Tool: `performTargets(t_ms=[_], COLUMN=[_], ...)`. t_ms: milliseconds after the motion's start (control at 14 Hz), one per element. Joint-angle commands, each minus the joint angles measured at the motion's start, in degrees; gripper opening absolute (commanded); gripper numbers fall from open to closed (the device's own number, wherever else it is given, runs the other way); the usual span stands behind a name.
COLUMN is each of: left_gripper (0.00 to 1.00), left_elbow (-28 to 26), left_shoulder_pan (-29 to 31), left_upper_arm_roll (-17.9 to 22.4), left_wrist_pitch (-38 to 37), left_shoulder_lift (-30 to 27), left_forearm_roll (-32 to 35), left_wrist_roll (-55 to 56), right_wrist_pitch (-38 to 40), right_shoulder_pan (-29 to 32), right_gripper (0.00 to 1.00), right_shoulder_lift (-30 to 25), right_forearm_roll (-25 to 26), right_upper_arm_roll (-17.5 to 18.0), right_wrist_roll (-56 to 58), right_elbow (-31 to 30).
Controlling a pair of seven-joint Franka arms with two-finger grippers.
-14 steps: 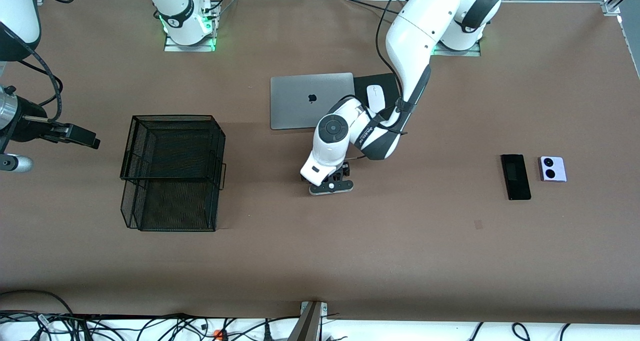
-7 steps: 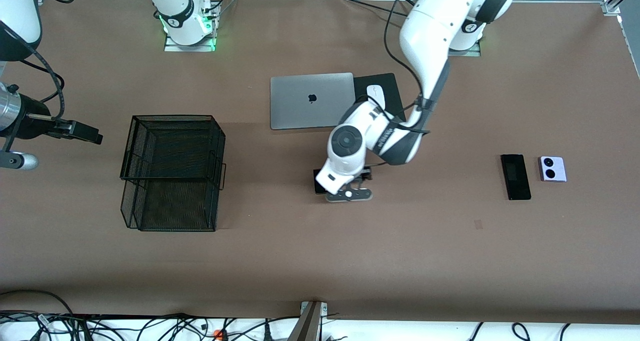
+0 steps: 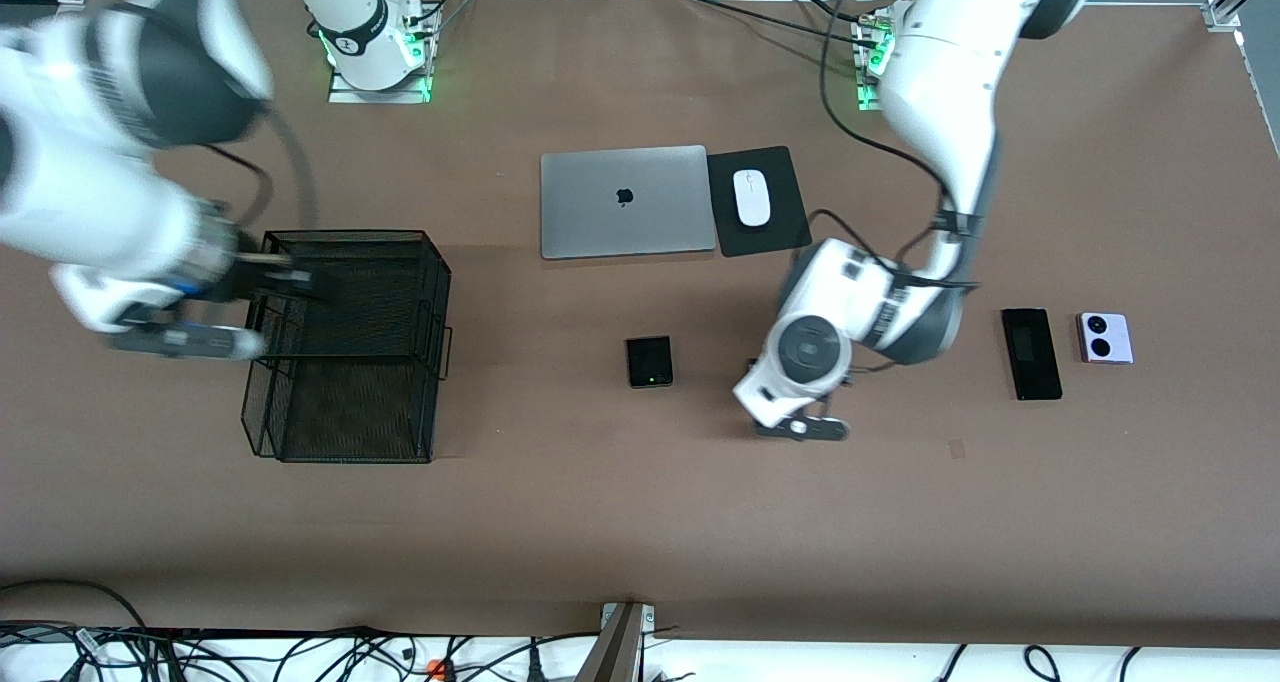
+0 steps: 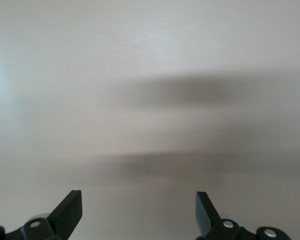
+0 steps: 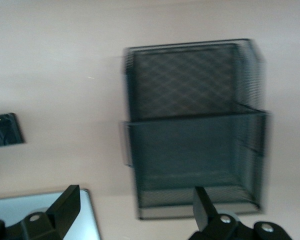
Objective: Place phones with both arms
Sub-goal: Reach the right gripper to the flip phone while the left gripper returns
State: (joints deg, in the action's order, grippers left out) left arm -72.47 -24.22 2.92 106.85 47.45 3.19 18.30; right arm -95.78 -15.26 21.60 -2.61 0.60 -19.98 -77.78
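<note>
A small black flip phone [image 3: 649,361] lies flat on the brown table, between the two arms. It shows again in the right wrist view [image 5: 5,130]. The long black slab phone [image 3: 1031,353] and the pale lilac phone [image 3: 1105,338] lie side by side toward the left arm's end. My left gripper [image 3: 812,410] hangs low over bare table between the flip phone and the slab. It is open [image 4: 139,210] with nothing between its fingers. My right gripper [image 3: 305,284] is open [image 5: 135,210] and empty, over the rim of the wire basket.
A black wire mesh basket [image 3: 345,347] stands toward the right arm's end and fills much of the right wrist view [image 5: 195,130]. A shut silver laptop [image 3: 622,200] and a white mouse [image 3: 752,198] on a black pad lie farther from the front camera than the flip phone.
My left gripper has slid off the flip phone toward the slab phone, leaving the flip phone uncovered on the table. My right arm has swung in from the table's end to over the basket.
</note>
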Motion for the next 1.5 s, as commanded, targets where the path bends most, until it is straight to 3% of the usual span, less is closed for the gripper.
performTargets(t_ms=[0,286,644,859,1145,1431], left_gripper=[1.00,1.00,1.00,1.00,1.00,1.00], left_elbow=[-9.60,-16.19,-32.18,-35.19,-42.65,-43.63], left_shoulder_pan=[4.87,11.90,21.22,24.65,30.62,35.20], left_upper_arm_roll=[-0.72,-0.72,-0.89,-0.89,-1.16,-1.33], left_wrist_pitch=[0.11,2.38,17.23,19.52,29.88,33.85], left_shoulder_lift=[-8.41,-13.34,-21.07,-21.87,-23.02,-21.18], left_forearm_roll=[3.04,6.56,6.83,6.83,6.83,5.78], left_wrist_roll=[-7.46,-14.94,-23.47,-25.76,-28.40,-28.32], right_wrist_pitch=[-5.27,-15.46,-23.65,-31.28,-38.59,-40.53], right_shoulder_pan=[-4.49,-14.69,-21.46,-24.36,-26.13,-27.09], right_gripper=[1.00,1.00,1.00,1.00,1.00,1.00], right_shoulder_lift=[3.17,9.67,21.27,25.41,29.37,31.57], right_forearm_roll=[-2.22,-1.43,-1.08,-1.16,-0.73,4.45], right_upper_arm_roll=[-0.51,-0.60,-0.69,-0.60,-0.69,-0.69], right_wrist_roll=[-5.13,-14.80,-16.32,-16.05,-15.00,-14.56], right_elbow=[0.09,0.17,5.87,6.59,6.68,6.68])
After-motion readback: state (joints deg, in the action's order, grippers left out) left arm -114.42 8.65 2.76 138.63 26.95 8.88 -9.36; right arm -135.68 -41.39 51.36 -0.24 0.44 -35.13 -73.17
